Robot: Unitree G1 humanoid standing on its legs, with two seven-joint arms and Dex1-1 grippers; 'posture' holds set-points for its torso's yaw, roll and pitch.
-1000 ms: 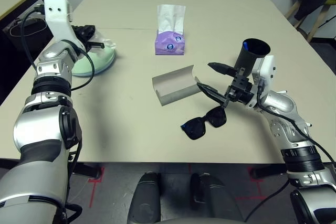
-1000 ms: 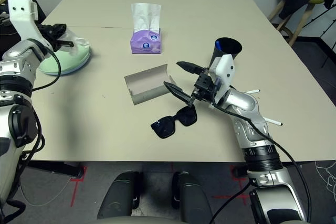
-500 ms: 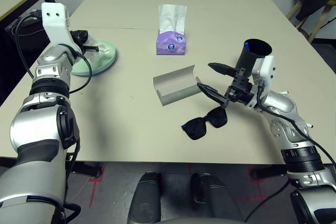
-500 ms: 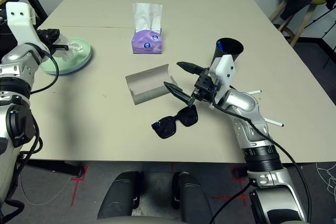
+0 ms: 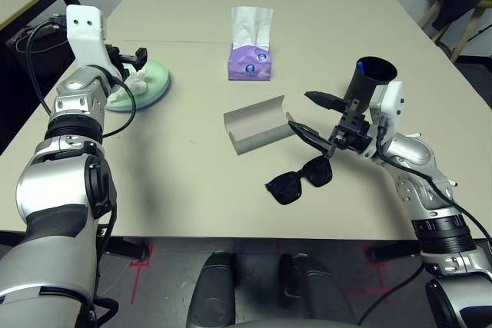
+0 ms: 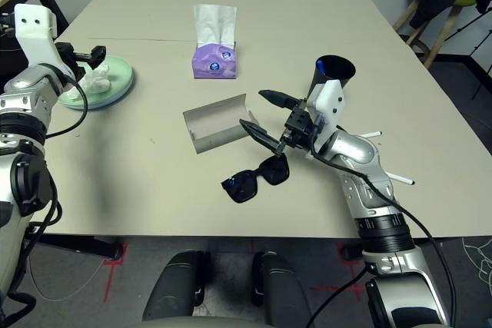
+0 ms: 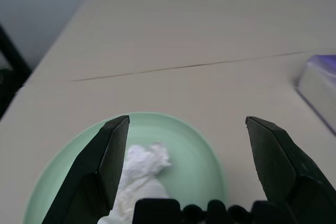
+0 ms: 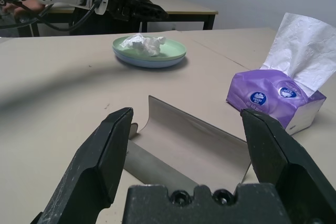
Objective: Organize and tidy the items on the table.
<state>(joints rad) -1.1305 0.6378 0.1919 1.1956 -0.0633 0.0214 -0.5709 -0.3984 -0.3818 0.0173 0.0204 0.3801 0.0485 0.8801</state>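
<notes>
Pale beige tabletop [image 5: 192, 174] stretches wide under both silver arms, with a seam line running across it behind the plates. Over at the robot's left, the left gripper [image 5: 131, 57] hangs just above the stacked round plates [image 5: 154, 86], a pale green one sitting on a blue one, and its two black fingers stand wide apart with nothing between them. A crumpled white tissue [image 5: 135, 79] lies on the green plate right below those fingers; from the left wrist view it sits close by one finger [image 7: 100, 166], and I cannot tell whether they touch.

Further back, near the middle, a purple tissue box [image 5: 249, 62] stands upright with a white sheet poking out of its top. Nearer in, the grey glasses case [image 5: 256, 123] lies open on the table, its curved lid raised. Black sunglasses [image 5: 301, 178] rest on the table just in front of the case.

On the robot's right, the right gripper [image 5: 314, 117] hovers just beside the case and above the sunglasses, jaws spread open and empty. Behind it stands a black cup [image 5: 370, 82] with something blue inside. White pens [image 6: 388, 175] lie beyond the right forearm.
</notes>
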